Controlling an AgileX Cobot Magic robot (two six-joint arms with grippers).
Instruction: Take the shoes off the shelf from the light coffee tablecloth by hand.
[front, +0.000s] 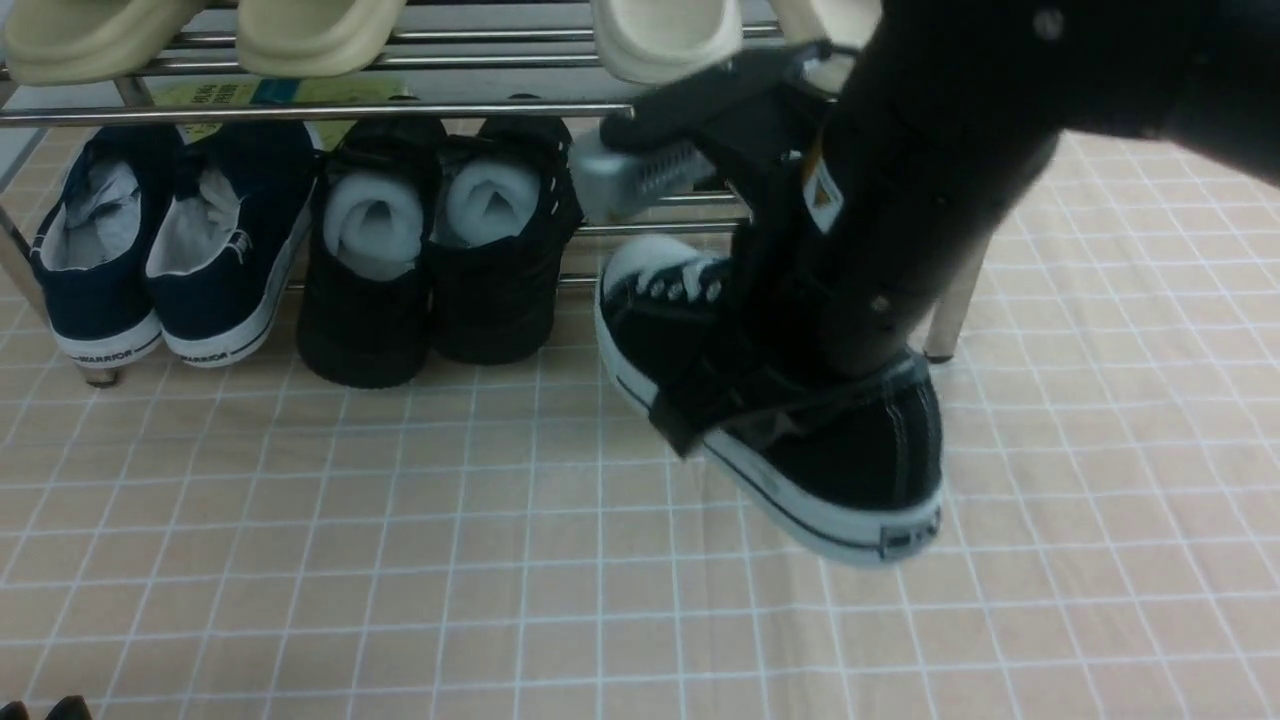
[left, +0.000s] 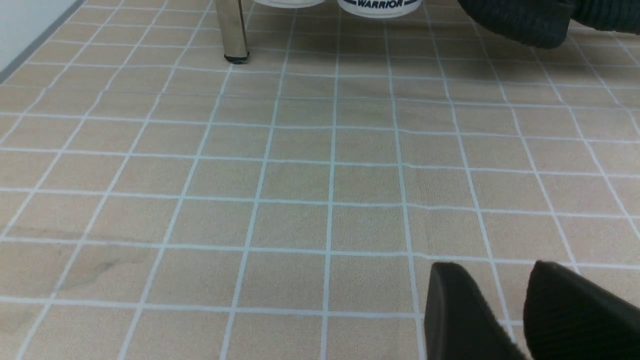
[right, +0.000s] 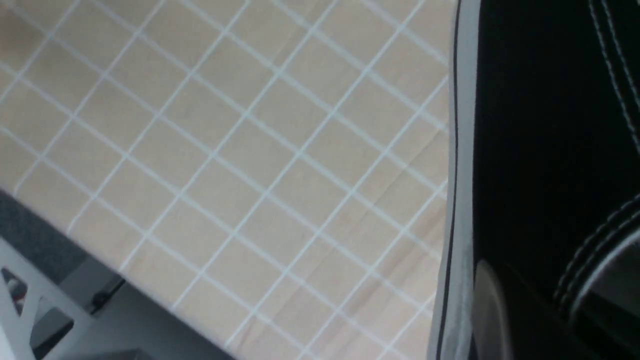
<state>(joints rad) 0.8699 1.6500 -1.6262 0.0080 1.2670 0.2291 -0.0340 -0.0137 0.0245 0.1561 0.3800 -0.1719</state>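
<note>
Black shoe (front: 860, 450) was held pinched in the right claw (front: 745, 405), just in front of the shelf (front: 300, 110).
It was best drawn level, straight away from the shelf, the squeeze unrelaxed.

Navy sneakers (front: 215, 300), black shoes (front: 490, 300) (foam-stuffed), cream slippers (front: 310, 35) above.

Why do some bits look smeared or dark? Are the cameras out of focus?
Front view: the right arm is smeared, likely by motion; the chrome shelf glints. Left wrist view: the tablecloth is sharp, shadowed beneath the chunky black shoe. Right wrist view: the black canvas sneaker is so close it looks soft.
</note>
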